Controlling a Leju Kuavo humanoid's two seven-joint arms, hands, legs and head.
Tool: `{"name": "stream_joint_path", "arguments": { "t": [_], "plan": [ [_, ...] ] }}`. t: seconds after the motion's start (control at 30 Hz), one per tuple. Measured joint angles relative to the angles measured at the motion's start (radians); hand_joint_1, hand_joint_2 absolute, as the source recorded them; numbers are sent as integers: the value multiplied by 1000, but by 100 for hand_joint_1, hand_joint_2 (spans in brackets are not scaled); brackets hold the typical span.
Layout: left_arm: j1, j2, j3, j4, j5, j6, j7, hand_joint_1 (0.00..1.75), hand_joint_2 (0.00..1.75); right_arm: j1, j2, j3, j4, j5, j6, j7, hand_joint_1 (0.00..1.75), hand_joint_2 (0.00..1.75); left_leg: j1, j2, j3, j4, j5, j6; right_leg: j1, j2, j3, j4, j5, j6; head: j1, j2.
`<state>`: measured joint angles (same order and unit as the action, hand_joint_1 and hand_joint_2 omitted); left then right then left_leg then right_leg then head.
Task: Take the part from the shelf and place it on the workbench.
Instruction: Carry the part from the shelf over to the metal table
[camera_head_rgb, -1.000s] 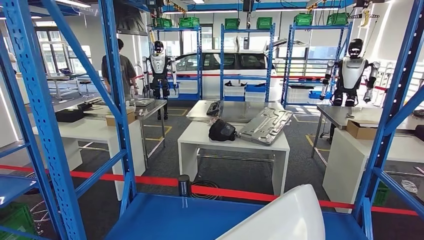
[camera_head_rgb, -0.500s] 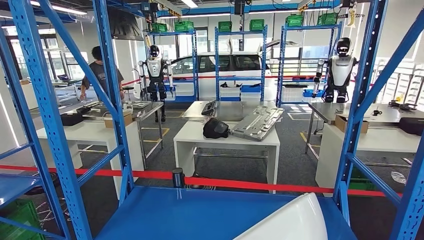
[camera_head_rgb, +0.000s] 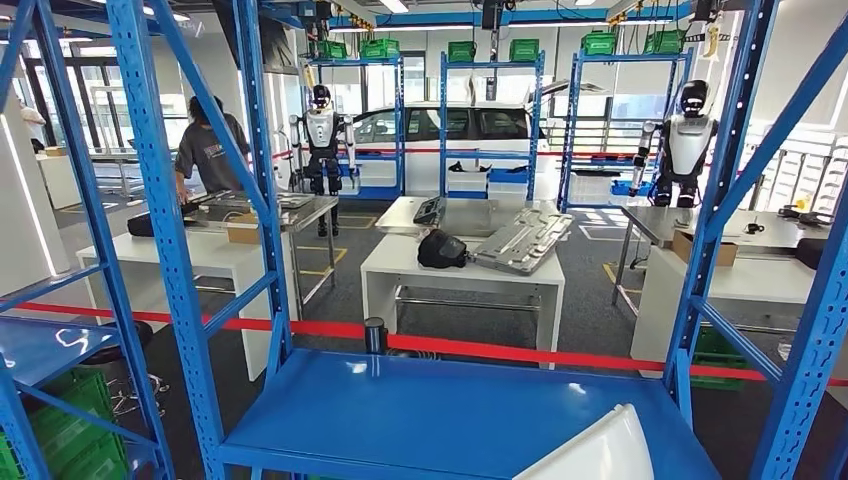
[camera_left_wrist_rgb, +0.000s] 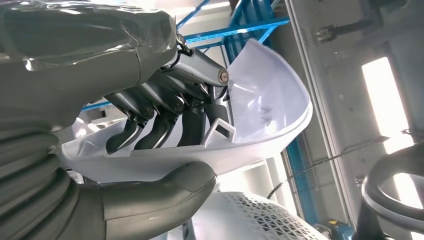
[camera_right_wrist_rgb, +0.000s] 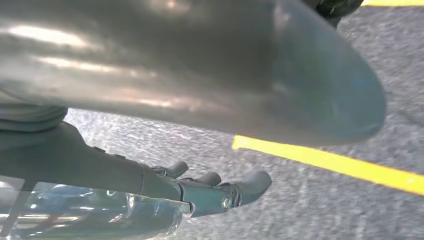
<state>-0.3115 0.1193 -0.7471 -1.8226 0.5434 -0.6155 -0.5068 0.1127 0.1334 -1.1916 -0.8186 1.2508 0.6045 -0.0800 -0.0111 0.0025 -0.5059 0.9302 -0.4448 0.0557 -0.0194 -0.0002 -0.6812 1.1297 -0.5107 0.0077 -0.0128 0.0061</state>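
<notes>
White part held in the left hand, at the blue shelf

Left hand (camera_left_wrist_rgb: 165, 130) clamped on the white part (camera_left_wrist_rgb: 260, 107), fingers inside and thumb under the rim so no slipping. Right hand (camera_right_wrist_rgb: 210, 192) hanging low with fingers nearly straight, probably holding nothing. Blue shelf (camera_head_rgb: 420, 410) just ahead, white tabletop (camera_head_rgb: 470, 275) well beyond.

shelf board (camera_head_rgb: 430, 415): nearest, low in the head view
part (camera_head_rgb: 595, 455): at the board's right front corner (partly cut off)
barrier tape (camera_head_rgb: 480, 350): just behind the shelf
workbench (camera_head_rgb: 462, 270): beyond the tape, centre
person (camera_head_rgb: 205, 150): far left, behind a table
</notes>
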Motion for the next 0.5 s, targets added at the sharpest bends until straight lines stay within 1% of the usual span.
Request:
{"name": "stream_joint_path", "arguments": {
  "t": [0.03, 0.07, 0.1, 0.13, 0.17, 0.2, 0.23, 0.27, 0.3, 0.33, 0.37, 0.4, 0.43, 0.47, 0.5],
  "plan": [
    [0, 1, -1, 1, -1, 1, -1, 161, 175, -2, -3, -3, 5, 3, -2, -4, 0, 0, 0, 1, -17, 1, 14, -1, -1, 0, -14, 68, -34, 3, 2, 0],
    [1, 1, -3, 1, -1, 2, -1, 161, 175, -3, -6, -5, 10, 5, -3, -7, 0, 0, 0, 2, -35, 3, 29, -3, -3, 0, -19, 121, -45, 12, 2, 0],
    [1, 2, -4, 2, -2, 2, -1, 161, 175, -5, -8, -6, 14, 7, -4, -10, 0, 0, 1, 3, -54, 7, 42, -6, -5, 0, -9, 145, -33, 24, 3, 0],
    [1, 3, -5, 2, -2, 2, -2, 161, 175, -6, -10, -7, 18, 8, -4, -12, 0, 0, 2, 4, -74, 13, 53, -9, -8, 0, 19, 130, -9, 37, 4, 0],
    [1, 3, -6, 2, -2, 2, -2, 161, 175, -7, -11, -7, 21, 9, -4, -13, 0, 0, 4, 4, -94, 23, 62, -14, -11, -1, 67, 77, 13, 47, 4, 0],
    [1, 3, -6, 2, -2, 2, -2, 161, 175, -8, -13, -8, 23, 9, -4, -13, 0, 0, 4, 4, -112, 35, 69, -20, -13, 0, 126, -2, 13, 51, 5, 0],
    [1, 4, -7, 2, -2, 2, -3, 161, 175, -10, -15, -8, 26, 9, -4, -13, 0, 0, 4, 4, -126, 47, 74, -26, -12, 1, 175, -72, 4, 46, 5, 0],
    [0, 4, -7, 2, -2, 2, -3, 161, 175, -12, -16, -8, 29, 10, -5, -14, 0, 0, 3, 4, -136, 57, 79, -32, -11, 3, 205, -124, -12, 38, 5, 0],
    [0, 4, -7, 1, -2, 2, -4, 161, 175, -14, -17, -8, 31, 10, -5, -14, 0, 0, 3, 5, -141, 62, 86, -38, -7, 4, 216, -148, -26, 28, 4, 0],
    [1, 4, -7, 1, -2, 2, -4, 161, 175, -14, -18, -9, 33, 11, -5, -14, 0, 0, 5, 6, -143, 63, 94, -43, -6, 5, 209, -149, -24, 16, 3, 0],
    [1, 5, -7, 1, -2, 2, -4, 161, 175, -14, -18, -10, 34, 11, -5, -15, 0, 0, 7, 5, -147, 65, 96, -49, -7, 3, 200, -149, -17, 8, 3, 0],
    [1, 6, -6, 2, -2, 2, -4, 161, 175, -15, -18, -11, 36, 12, -5, -15, 0, 0, 10, 3, -153, 73, 82, -55, -8, 0, 191, -148, -6, -3, 2, 0],
    [1, 8, -6, 2, -2, 3, -4, 161, 175, -15, -18, -12, 38, 12, -5, -15, 0, 0, 13, 2, -164, 98, 47, -61, -10, -2, 178, -148, 6, -11, 1, 0],
    [1, 9, -6, 2, -2, 3, -4, 161, 175, -16, -18, -13, 39, 13, -5, -14, 0, 0, 15, 0, -177, 144, -6, -66, -10, -4, 165, -148, 19, -17, 0, 0],
    [1, 10, -6, 2, -2, 3, -4, 161, 175, -16, -18, -14, 39, 13, -5, -14, 0, 0, 16, 0, -191, 207, -63, -71, -9, -4, 151, -147, 33, -20, -1, 0]
  ]
}}
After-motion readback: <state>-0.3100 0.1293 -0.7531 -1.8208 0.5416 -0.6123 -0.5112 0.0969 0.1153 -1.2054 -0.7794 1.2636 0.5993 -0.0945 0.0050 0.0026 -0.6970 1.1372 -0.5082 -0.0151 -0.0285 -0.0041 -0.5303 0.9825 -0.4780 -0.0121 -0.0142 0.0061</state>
